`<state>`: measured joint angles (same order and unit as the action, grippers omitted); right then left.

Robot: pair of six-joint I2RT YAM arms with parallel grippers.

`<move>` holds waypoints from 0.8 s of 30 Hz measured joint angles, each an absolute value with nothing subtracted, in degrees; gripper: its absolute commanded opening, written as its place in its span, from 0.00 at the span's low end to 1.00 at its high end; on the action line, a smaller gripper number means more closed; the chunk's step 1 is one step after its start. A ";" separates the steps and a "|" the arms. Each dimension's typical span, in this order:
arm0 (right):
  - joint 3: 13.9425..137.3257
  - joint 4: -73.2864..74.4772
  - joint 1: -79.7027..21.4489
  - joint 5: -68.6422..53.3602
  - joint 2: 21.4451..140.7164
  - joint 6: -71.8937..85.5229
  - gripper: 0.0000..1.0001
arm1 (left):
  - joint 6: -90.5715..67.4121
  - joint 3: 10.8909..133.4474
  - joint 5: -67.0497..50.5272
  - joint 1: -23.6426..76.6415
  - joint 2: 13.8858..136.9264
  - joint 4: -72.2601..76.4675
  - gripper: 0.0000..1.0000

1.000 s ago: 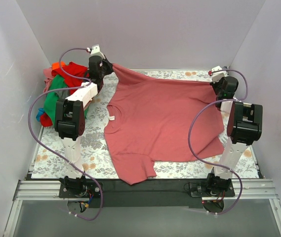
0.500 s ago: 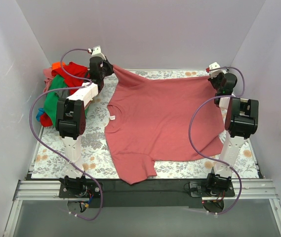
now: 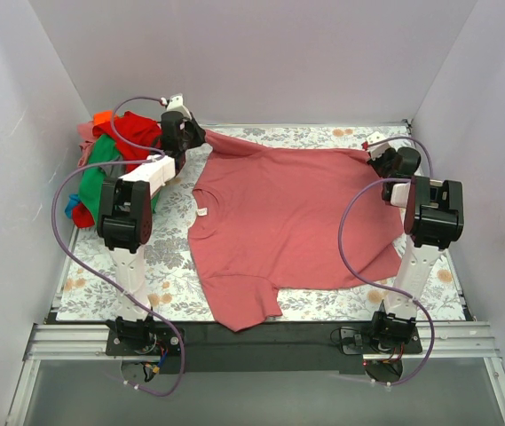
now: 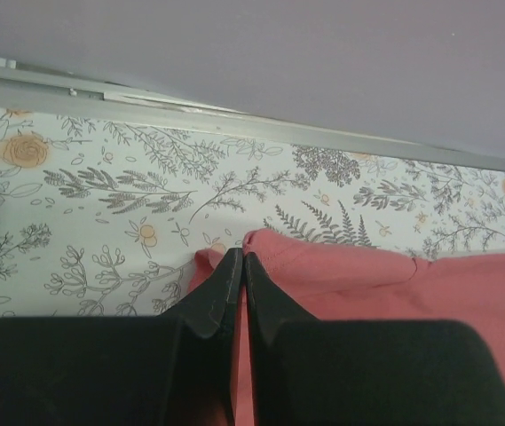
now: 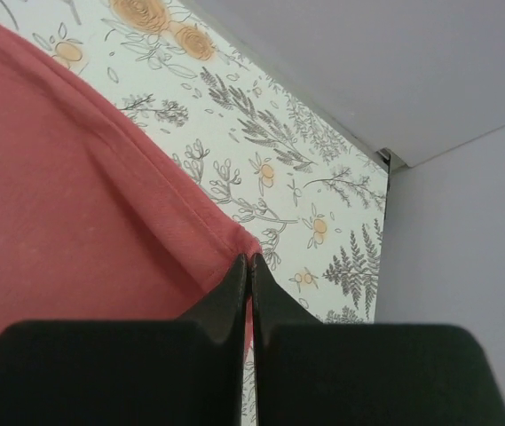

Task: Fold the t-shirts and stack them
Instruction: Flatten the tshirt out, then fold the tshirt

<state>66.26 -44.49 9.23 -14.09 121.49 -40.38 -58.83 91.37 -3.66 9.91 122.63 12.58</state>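
Note:
A dusty salmon-pink t-shirt (image 3: 292, 222) lies spread over the floral table cover, its neck with a white tag toward the left. My left gripper (image 3: 201, 136) is shut on the shirt's far left corner (image 4: 261, 248). At the far right, my right gripper (image 3: 372, 151) is shut on the other far corner (image 5: 234, 232), pinching the hem between its tips. The far edge of the shirt runs stretched between the two grippers, low over the table. A heap of other t-shirts (image 3: 110, 155), red, green, orange and pink, sits at the back left.
The floral cover (image 3: 168, 266) shows bare along the left and near the front edge. White enclosure walls stand close behind and on both sides. A metal rail (image 4: 190, 115) runs along the table's far edge, just beyond the grippers.
Both grippers have come down, carrying the shirt's far corners. The raised far edge now lies lower and flatter over the table.

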 measured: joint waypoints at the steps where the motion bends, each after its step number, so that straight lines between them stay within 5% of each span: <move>1: 65.76 -44.53 9.23 -14.33 121.43 -40.51 0.01 | -58.83 90.56 -3.81 9.89 122.32 12.51 0.00; 24: 58.61 -46.41 11.42 -16.19 115.33 -40.66 0.01 | -59.44 75.11 -6.04 9.87 107.94 15.14 0.00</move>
